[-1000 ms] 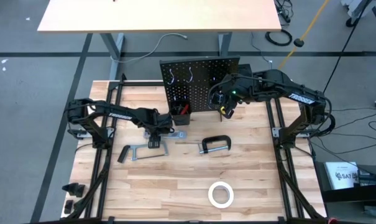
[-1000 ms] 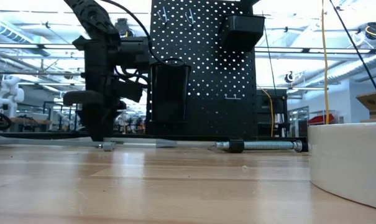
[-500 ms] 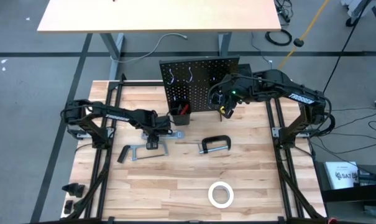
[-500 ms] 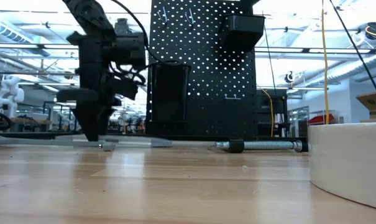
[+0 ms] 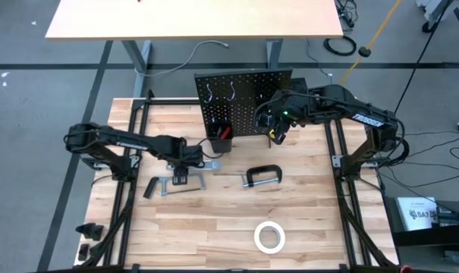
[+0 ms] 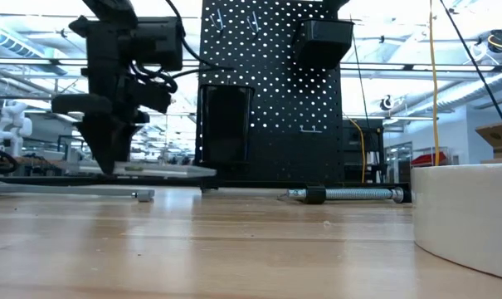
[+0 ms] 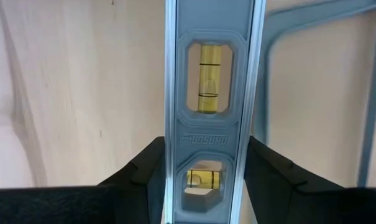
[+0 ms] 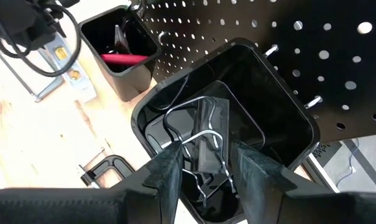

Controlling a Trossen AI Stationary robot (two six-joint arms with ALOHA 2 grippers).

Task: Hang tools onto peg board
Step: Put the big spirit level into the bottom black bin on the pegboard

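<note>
My left gripper (image 5: 182, 173) points down and is shut on the silver level (image 6: 168, 170), which hangs just above the table, left of the black peg board (image 5: 244, 95). The grey hacksaw (image 5: 168, 184) lies flat just nearer, and the black C-clamp (image 5: 261, 176) lies to its right. The white tape roll (image 5: 269, 237) lies near the front edge. My right gripper (image 8: 206, 162) hovers over a black bin (image 8: 287, 112) on the board, fingers apart. A bent silver wire piece (image 8: 203, 134) shows between them. My left gripper pinches the level's two long narrow edges (image 7: 172, 155) between its two fingers, near the level's left end. The fingers come from above and lie across it. The level hangs horizontal, its vial face up, clear of the table. Whether my right gripper touches the wire piece, I cannot tell.
A second small bin (image 5: 221, 136) on the board holds a red-handled screwdriver (image 8: 122, 59). Silver hooks (image 5: 220, 94) stick out near the board's top. Black frame rails run along the table's left and right sides. Bare wood lies between the C-clamp and the tape roll.
My left gripper has risen and drifted toward the table's left and near edges. It took the level with it. The level lay on the table a second ago and now hangs level, clear of the wood.
</note>
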